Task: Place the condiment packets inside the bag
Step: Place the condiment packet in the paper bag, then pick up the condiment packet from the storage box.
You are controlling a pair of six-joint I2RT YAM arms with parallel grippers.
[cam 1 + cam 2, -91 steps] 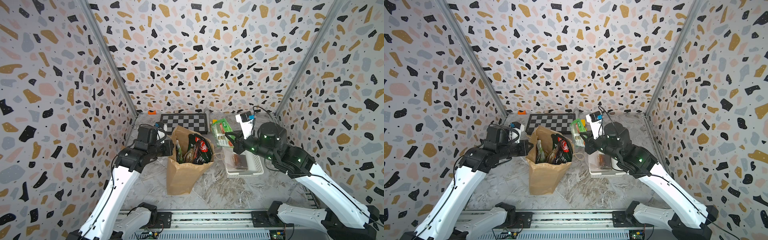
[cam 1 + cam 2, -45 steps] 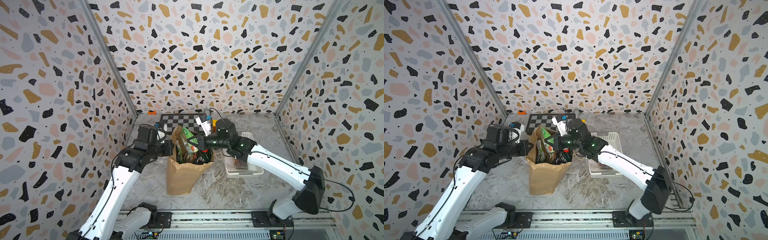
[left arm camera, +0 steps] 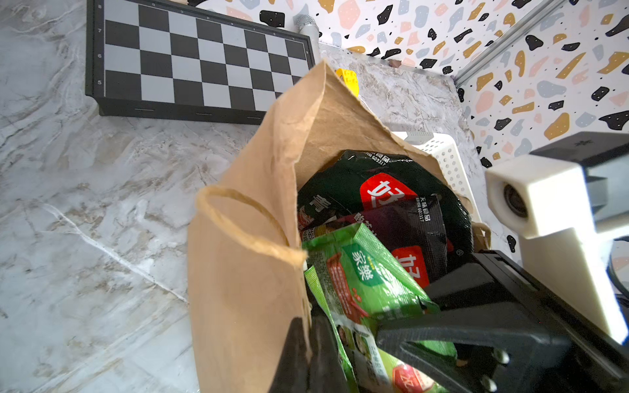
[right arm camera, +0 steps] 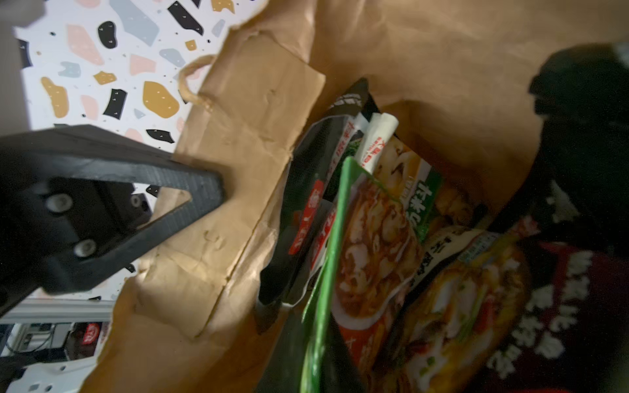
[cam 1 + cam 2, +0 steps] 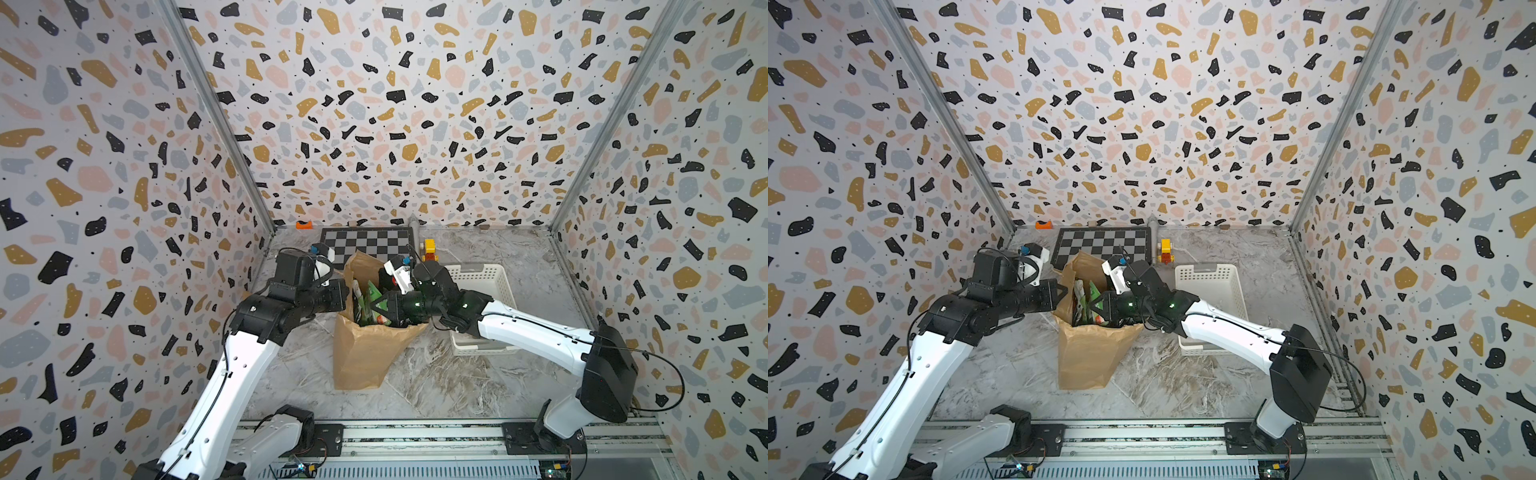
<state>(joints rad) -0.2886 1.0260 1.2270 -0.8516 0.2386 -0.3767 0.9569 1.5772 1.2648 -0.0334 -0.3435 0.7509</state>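
Observation:
The brown paper bag (image 5: 365, 353) (image 5: 1088, 353) stands upright in the middle of the table. My left gripper (image 5: 347, 297) (image 3: 309, 326) is shut on the bag's left rim, pinching the paper wall (image 3: 245, 272). My right gripper (image 5: 376, 307) (image 4: 316, 357) reaches into the bag's mouth from the right. Its fingers are spread wide on either side of the edge of a green condiment packet (image 3: 367, 279) (image 4: 374, 238). Behind it in the bag stand a large dark-green packet with a red logo (image 3: 357, 177) and a black-red one (image 3: 408, 224).
A white perforated basket (image 5: 486, 274) (image 5: 1208, 270) sits right of the bag, under my right arm. A chessboard (image 5: 370, 243) lies against the back wall, with a yellow toy (image 5: 430, 247) beside it and a small orange object (image 5: 304, 225) in the back left corner.
My right arm has swung from above the basket over to the bag with the green packet and lowered it into the bag's mouth. My left arm has stayed put on the rim.

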